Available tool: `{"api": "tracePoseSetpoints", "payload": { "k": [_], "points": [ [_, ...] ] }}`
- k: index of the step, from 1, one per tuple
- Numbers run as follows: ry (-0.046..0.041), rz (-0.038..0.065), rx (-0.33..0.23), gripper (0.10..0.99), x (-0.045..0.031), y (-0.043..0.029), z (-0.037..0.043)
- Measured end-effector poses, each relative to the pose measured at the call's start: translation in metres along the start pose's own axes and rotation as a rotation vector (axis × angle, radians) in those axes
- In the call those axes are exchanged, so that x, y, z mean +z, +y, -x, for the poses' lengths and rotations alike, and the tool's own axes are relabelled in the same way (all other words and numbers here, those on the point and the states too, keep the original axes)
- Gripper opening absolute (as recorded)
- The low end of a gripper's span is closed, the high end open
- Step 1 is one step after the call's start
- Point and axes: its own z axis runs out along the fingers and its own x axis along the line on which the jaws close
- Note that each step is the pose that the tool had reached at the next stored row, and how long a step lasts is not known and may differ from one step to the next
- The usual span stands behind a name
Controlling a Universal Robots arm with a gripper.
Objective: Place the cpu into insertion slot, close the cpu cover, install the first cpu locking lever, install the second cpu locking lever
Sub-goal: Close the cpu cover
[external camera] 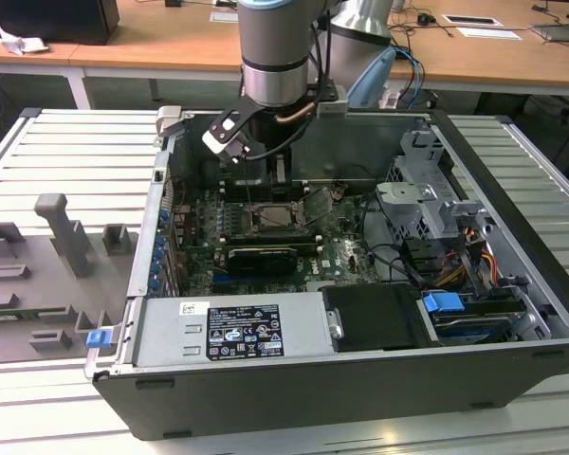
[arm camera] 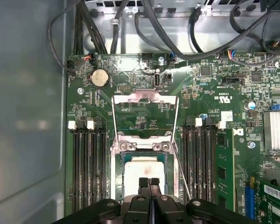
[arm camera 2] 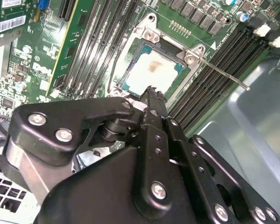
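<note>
1. Small flat square cpu [arm camera: 142,169] with a pale silver-grey top and thin green rim: lies flat inside the square black insertion slot with a silvery metal surround [arm camera: 143,146]. A brownish smear shows on its top in the second wrist view.
2. Thin silvery square-frame cpu cover [arm camera: 144,97]: swung open, away from the slot; green board visible through its window.
3. Thin metal lever rod [arm camera 2: 221,74]: runs out slantwise from a corner of the surround, unlatched, lying over the memory slots.
4. Black two-finger tool [arm camera: 149,181]: fingertips pressed together, nothing between them. They sit directly over the near edge of the cpu. Contact with the chip: cannot tell.
5. Long black memory slots [arm camera: 88,163]: in banks on both sides of the slot. A round silver coin battery [arm camera: 99,78] sits beyond the open cover.
6. Green circuit board [external camera: 341,251]: lies in an open black computer case [external camera: 266,408]; the slot is nearer the case's far wall in the exterior view.
7. Grey cylindrical arm [external camera: 275,57]: reaches down into the case.
8. Case rests on a grey slatted desk [external camera: 66,161]; grey moulded fixtures [external camera: 66,237] lie near the desk edge at the exterior view's left.
</note>
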Motion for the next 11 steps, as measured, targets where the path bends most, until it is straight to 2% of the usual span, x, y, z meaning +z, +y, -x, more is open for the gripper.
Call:
{"api": "tracePoseSetpoints", "payload": {
  "k": [2, 4, 6, 8, 11],
  "points": [
    [0.0007, -0.002, 0.001, 0.106, 0.0, 0.0017, 0.0003],
    [0.0016, -0.007, 0.001, 0.106, 0.0004, 0.0072, 0.0012],
    [0.0062, -0.009, 0.002, 0.106, 0.0006, 0.0093, 0.0023],
    [0.0065, -0.016, 0.002, 0.106, 0.0007, 0.011, 0.0023],
    [0.0064, -0.016, 0.002, 0.106, -0.0008, 0.0112, 0.002]
  ]
}}
